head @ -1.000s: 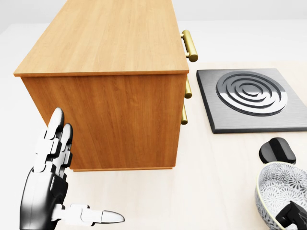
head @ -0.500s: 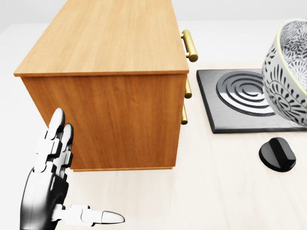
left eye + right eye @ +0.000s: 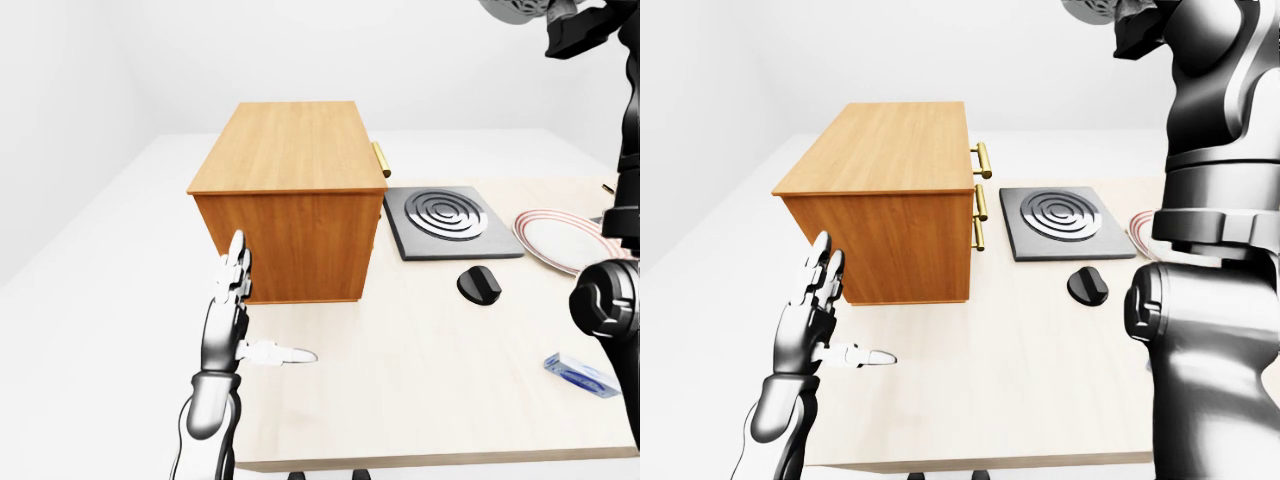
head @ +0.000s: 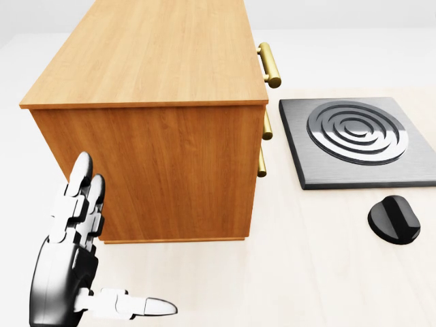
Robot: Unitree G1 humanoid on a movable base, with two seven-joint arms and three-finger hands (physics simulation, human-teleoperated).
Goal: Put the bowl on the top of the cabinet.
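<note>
Right hand (image 3: pixel 575 25) grips bowl (image 3: pixel 515 8) high up; left hand (image 4: pixel 68 259) wide open. Swing it over cabinet (image 4: pixel 157 61) top, lower level.

Wooden cabinet (image 4: pixel 153 109) is filling the left and centre of the head view, its flat top bare. Three brass handles (image 4: pixel 270 65) are projecting from its right-hand face, stacked one below another. Left hand (image 4: pixel 71 262) is standing at lower left, fingers (image 4: pixel 80 197) extended upward against the cabinet's near side panel, thumb pointing right over the pale tabletop (image 4: pixel 306 272); contact with the panel cannot be told. Dark square burner plate (image 4: pixel 354 139) with concentric rings is lying right of the cabinet. Black knob (image 4: pixel 394 219) is sitting on the tabletop just below the plate.
</note>
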